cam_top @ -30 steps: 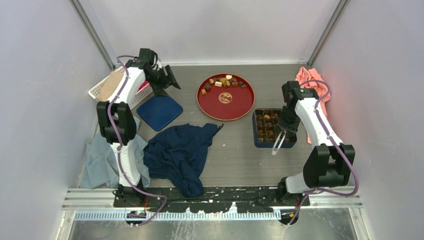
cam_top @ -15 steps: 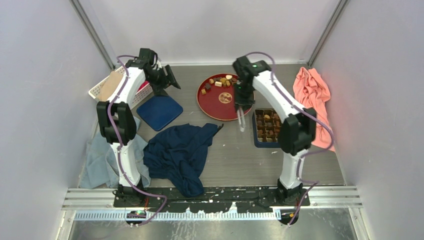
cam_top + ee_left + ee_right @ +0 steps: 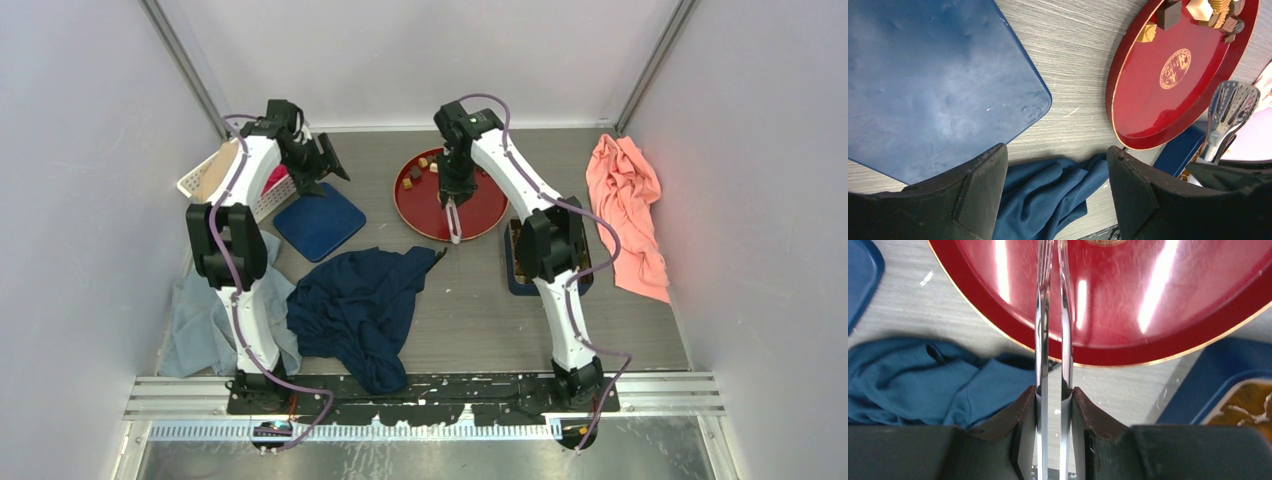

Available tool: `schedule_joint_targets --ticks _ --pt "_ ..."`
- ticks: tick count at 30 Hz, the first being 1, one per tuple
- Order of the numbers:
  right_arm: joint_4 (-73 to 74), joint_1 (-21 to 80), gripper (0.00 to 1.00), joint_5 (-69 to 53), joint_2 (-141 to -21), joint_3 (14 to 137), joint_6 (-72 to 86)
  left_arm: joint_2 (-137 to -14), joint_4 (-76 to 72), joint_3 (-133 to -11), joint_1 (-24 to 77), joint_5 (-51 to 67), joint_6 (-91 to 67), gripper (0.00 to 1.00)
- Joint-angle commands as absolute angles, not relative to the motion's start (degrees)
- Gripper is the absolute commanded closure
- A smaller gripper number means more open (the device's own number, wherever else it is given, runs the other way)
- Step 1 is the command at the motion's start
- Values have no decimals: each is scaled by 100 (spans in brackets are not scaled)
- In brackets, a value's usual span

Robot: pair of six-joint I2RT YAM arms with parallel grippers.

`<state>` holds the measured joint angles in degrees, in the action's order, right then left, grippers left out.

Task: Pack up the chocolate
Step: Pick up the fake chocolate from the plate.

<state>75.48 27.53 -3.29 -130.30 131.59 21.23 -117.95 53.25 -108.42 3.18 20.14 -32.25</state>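
— What are the surface and the room like?

— A grey wood-grain tabletop (image 3: 470,310), shut in by pale plain walls (image 3: 420,50) at the back and on both sides; the two arm bases sit on a black rail (image 3: 420,390) at its near edge.

— And where is the chocolate?

— The bite-size brown and cream chocolate pieces (image 3: 412,172) lie bunched at the far side of the round red tray with a gold emblem (image 3: 485,215), which stands mid-table toward the back.

— The pincers?

— The right gripper (image 3: 455,198) is clenched on a pair of slim shiny metal tongs (image 3: 456,225); their blades stand close together and reach over the tray; the left gripper (image 3: 332,165) hangs released, jaws wide, by the far edge of the flat navy square lid (image 3: 320,222).

— What is hidden or unclear?

— The right arm covers most of the navy square box (image 3: 511,272) just beside the tray on its right, and some of the chocolate too; in the right wrist view the tongs' tips run off the top edge; what lies in the box's one visible corner is too blurred to tell.

— Counts?

— Two arms; one tray; one box; one lid; one pair of tongs; one white slatted basket (image 3: 205,175) at the far left; three cloths: a crumpled dark blue cloth (image 3: 355,305) mid-table, a salmon-pink cloth (image 3: 630,210) at the right, a pale grey-blue cloth (image 3: 195,320) at the left; about four pieces show plainly from above, so I cannot give a full count.
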Motion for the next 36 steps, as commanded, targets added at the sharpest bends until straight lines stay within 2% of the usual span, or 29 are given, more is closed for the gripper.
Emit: schedule_joint_targets --ticks 1,5,14,36 --pt "7611 2818 65 -421 -13419 14163 2301 -11397 5349 -10892 254 2016 -3085 27" --pt "7761 2874 63 -533 -13968 14841 2326 -11396 5385 -10931 241 2013 -3053 27" --pt "7648 3236 56 -661 -14335 14929 2356 -11447 5383 -10870 227 2073 -3064 27" --pt "7762 3358 48 -331 -15016 15459 2202 -11391 5362 -10785 222 2146 -3115 27"
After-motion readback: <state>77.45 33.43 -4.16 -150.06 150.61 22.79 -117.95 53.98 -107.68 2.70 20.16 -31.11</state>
